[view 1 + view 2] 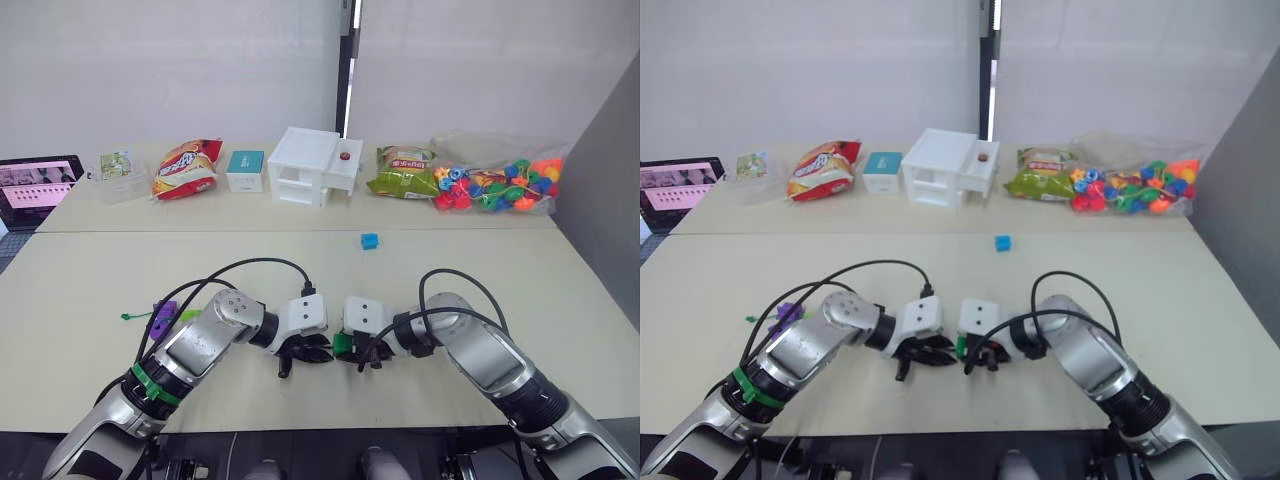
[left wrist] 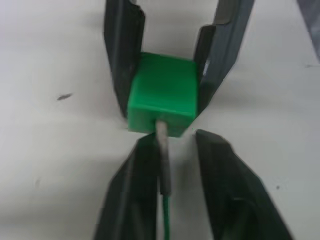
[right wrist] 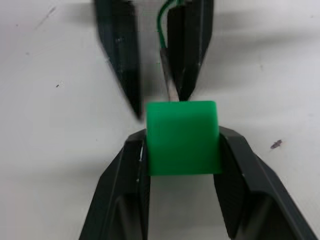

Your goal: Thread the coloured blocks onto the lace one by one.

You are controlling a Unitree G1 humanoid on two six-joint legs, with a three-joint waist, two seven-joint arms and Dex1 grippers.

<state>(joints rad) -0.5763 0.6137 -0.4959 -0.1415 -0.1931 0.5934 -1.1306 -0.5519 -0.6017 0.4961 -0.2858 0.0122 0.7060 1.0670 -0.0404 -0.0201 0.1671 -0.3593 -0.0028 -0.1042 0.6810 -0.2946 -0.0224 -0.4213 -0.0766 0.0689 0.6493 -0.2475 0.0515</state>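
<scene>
Lace (image 2: 164,210) tip pointing into green block (image 2: 162,95)

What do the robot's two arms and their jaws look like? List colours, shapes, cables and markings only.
Both arms are silver-grey metal with rounded segments. The left arm wears a green band near the forearm, and the right arm has a black collar lower down. Each wrist ends in a white boxy block with two dark dots. Black cables loop over both wrists. Each gripper has two tapering black fingers.

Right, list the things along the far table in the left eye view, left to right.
Pink-screened tablet → clear plastic box → red-orange snack bag → teal box → white mini drawer unit → green snack bag → clear bag of multicoloured beads.
</scene>
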